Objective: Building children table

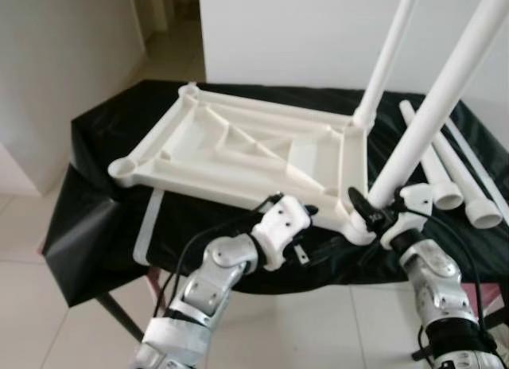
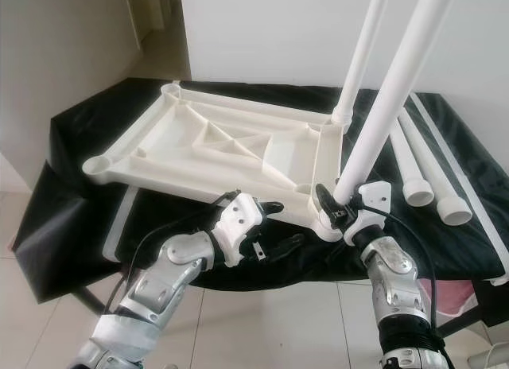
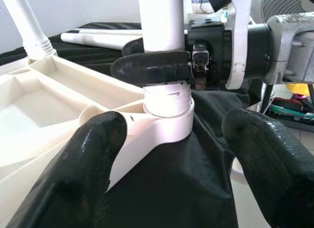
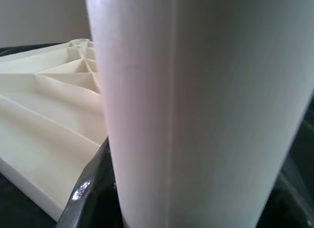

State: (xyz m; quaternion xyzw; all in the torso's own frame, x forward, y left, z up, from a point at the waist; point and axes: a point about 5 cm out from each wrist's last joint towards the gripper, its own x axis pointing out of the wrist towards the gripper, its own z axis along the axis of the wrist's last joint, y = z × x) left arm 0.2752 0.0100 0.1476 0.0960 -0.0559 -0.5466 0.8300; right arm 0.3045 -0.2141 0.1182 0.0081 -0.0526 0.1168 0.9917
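The white plastic table top (image 1: pixel 238 146) lies upside down on a black-covered table (image 1: pixel 103 218). One white leg (image 1: pixel 390 59) stands in its far right corner. My right gripper (image 1: pixel 380 208) is shut on a second leg (image 1: pixel 445 91), just above the near right corner socket (image 3: pixel 167 125). That leg leans to the right, its threaded end sitting in the socket. My left gripper (image 1: pixel 318 232) is open, with its fingers (image 3: pixel 93 159) on either side of that corner and apart from it. The held leg (image 4: pixel 196 110) hides the right gripper's fingers in the right wrist view.
Loose white legs (image 1: pixel 445 178) lie on the black cloth to the right of the top. A white wall rises right behind the table, and tiled floor (image 1: pixel 48 321) runs in front and to the left. Something pink (image 2: pixel 469 293) lies low on the right.
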